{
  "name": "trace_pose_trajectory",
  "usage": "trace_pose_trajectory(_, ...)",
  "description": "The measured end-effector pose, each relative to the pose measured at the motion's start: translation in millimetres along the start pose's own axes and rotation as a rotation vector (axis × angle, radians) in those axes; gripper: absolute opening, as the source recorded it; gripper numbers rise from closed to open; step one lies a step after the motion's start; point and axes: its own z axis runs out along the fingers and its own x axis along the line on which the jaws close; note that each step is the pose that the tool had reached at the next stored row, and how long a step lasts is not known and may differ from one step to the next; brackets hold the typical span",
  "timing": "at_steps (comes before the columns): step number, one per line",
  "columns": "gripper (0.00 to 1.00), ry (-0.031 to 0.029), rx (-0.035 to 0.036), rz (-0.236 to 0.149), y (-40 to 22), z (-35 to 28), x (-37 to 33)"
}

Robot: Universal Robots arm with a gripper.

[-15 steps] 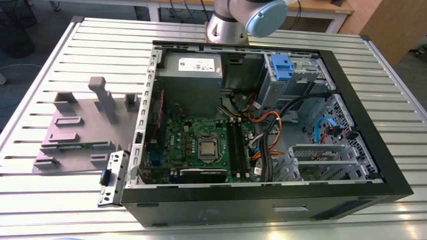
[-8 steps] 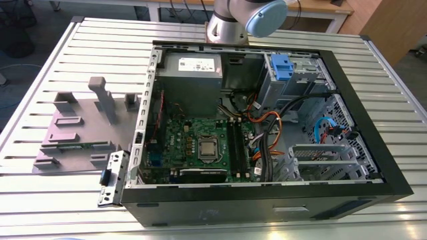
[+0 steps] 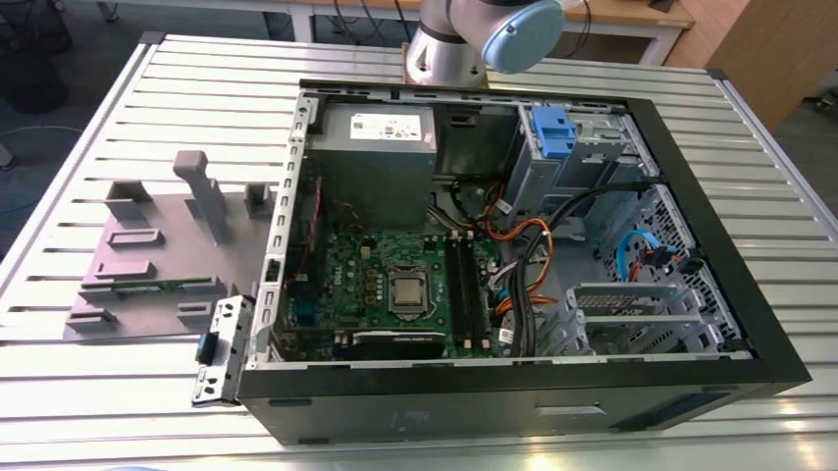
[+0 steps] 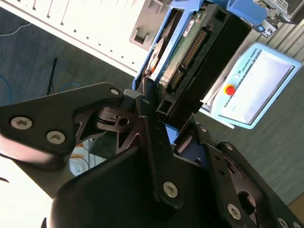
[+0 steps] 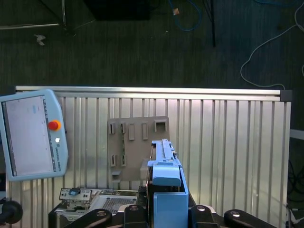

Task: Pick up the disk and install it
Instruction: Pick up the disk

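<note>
In both wrist views my gripper (image 4: 164, 118) is shut on the disk (image 4: 183, 52), held edge-on between the black fingers (image 4: 142, 102). The disk's green circuit board and connector row show in the second wrist view, framed by its blue carrier. In the first wrist view the blue carrier (image 5: 166, 185) rises from the gripper (image 5: 166, 211), high above the grey fixture (image 5: 135, 142) on the slatted table. In the exterior view the arm (image 3: 478, 39) stands behind the open computer case (image 3: 524, 245).
The case lies on its side on the slatted metal table (image 3: 144, 383), motherboard and cables exposed, with a drive cage holding a blue plastic piece (image 3: 550, 132) at its far corner. The grey fixture (image 3: 157, 255) sits on the exterior view's left. A teach pendant (image 5: 31, 133) is nearby.
</note>
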Motion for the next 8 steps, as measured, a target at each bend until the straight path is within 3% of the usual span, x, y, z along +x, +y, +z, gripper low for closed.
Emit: trace_pose_trajectory(8,0.36,0.0,0.0,0.0,-0.2,-5.9,0.2)
